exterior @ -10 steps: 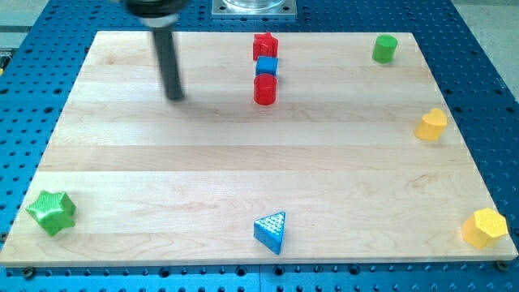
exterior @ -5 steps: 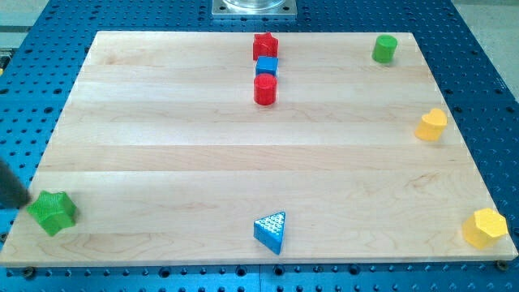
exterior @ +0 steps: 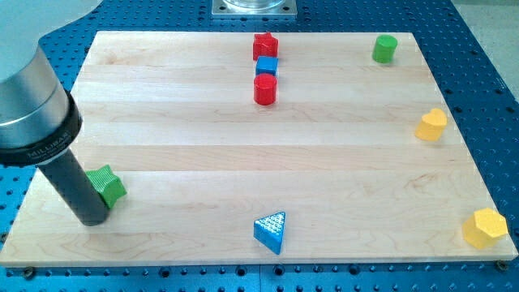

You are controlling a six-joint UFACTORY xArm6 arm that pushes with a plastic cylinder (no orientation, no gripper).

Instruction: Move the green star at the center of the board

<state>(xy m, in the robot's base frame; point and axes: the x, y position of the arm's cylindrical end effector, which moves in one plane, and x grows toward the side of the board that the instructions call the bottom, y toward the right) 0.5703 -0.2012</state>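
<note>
My tip: my tip [exterior: 91,219] sits low at the view's left, touching the star's left side.
Gripper: none here, just a rod that pushes.
Green star [exterior: 106,186]: near the left edge of the surface [exterior: 243,170], far from the middle.
Feel: looks small, light and hard; it should slide easily but may spin.
Where to push: on its left side, aimed at the middle.

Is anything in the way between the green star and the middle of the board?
No, nothing visible blocks it. My tip sits right against the green star on its lower-left side. From the star toward the board's middle there is only bare wood. The blue triangle lies below that path, and the red cylinder above it.
</note>
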